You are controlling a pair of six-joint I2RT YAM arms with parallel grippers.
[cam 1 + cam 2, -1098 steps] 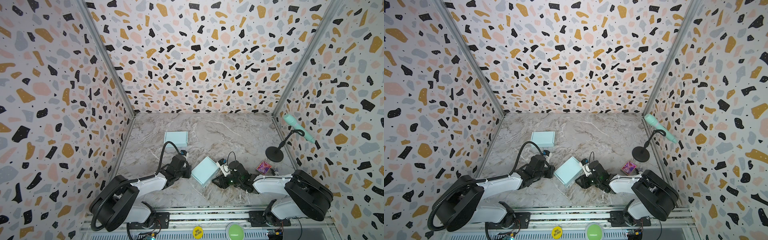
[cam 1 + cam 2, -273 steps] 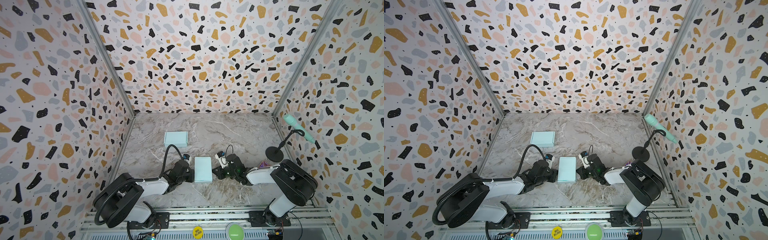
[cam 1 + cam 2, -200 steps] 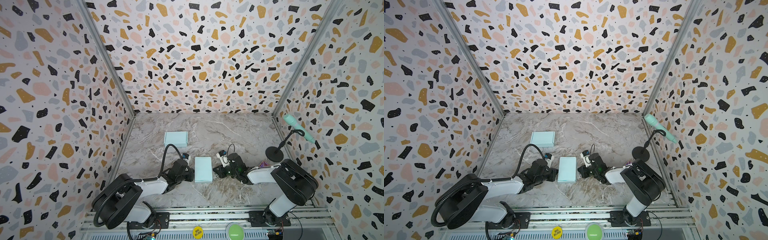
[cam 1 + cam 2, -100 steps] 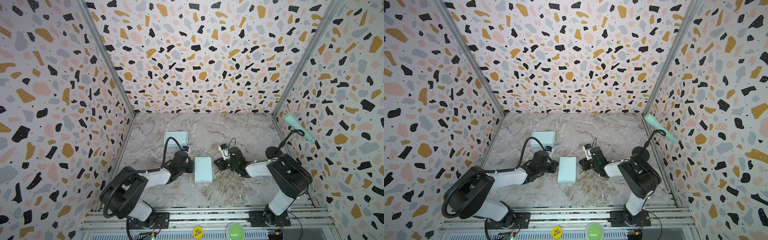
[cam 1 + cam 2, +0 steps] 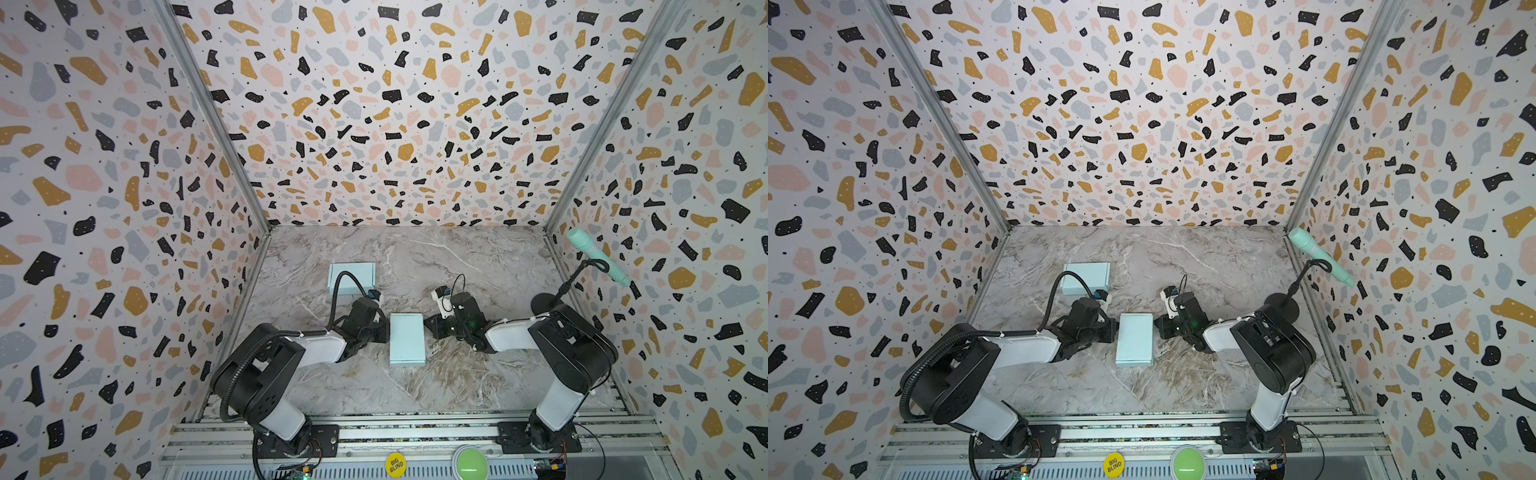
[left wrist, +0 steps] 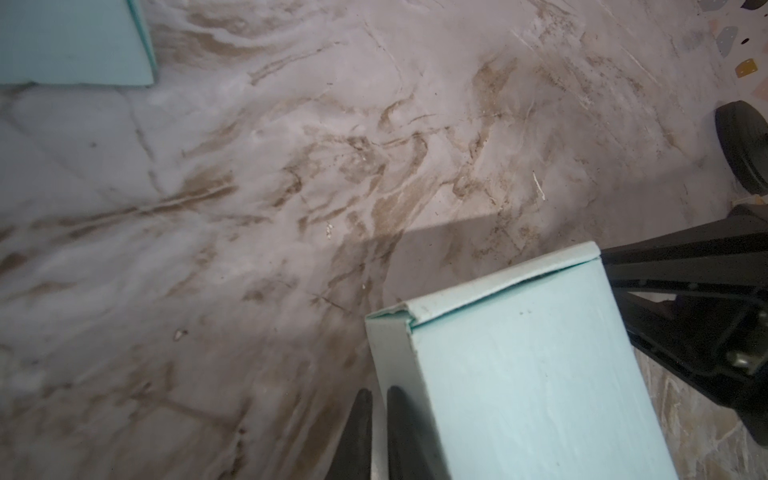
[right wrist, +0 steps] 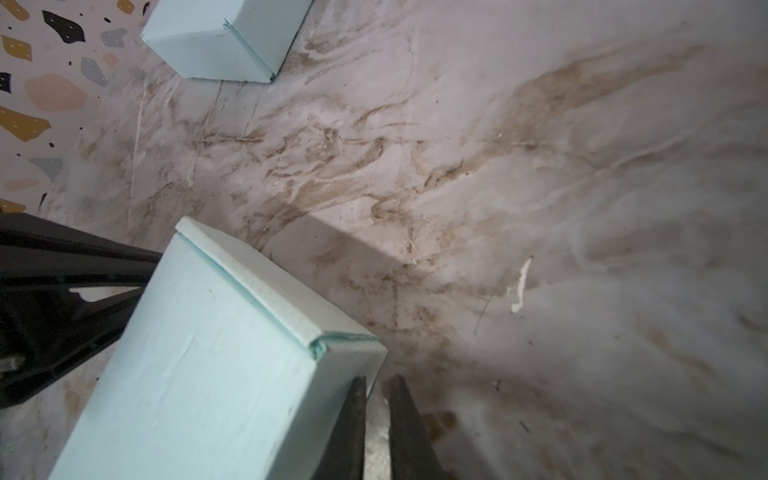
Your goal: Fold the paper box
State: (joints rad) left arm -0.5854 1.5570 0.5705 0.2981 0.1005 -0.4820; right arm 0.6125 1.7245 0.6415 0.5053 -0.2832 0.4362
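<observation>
Marble-patterned tabletop (image 5: 478, 257). Pale blue folded paper box (image 5: 407, 338) lies flat at centre, lid closed, contents hidden. Left gripper (image 5: 385, 332) and right gripper (image 5: 428, 326) sit just beside its long sides, fingers nearly together, holding nothing. Second pale blue closed box (image 5: 351, 274) behind left. Seconds earlier the centre box sat skewed; now squared.

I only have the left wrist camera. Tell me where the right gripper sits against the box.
Observer: The right wrist view shows the right gripper shut, fingers down beside the paper box's right side.
Operator: Give me the box's whole layout.
Observer: In both top views it lies flat and closed, running front to back, with the left gripper at its other side.
Operator: Report what stands further right.
Observer: A mint microphone on a stand, right of the right gripper.
</observation>
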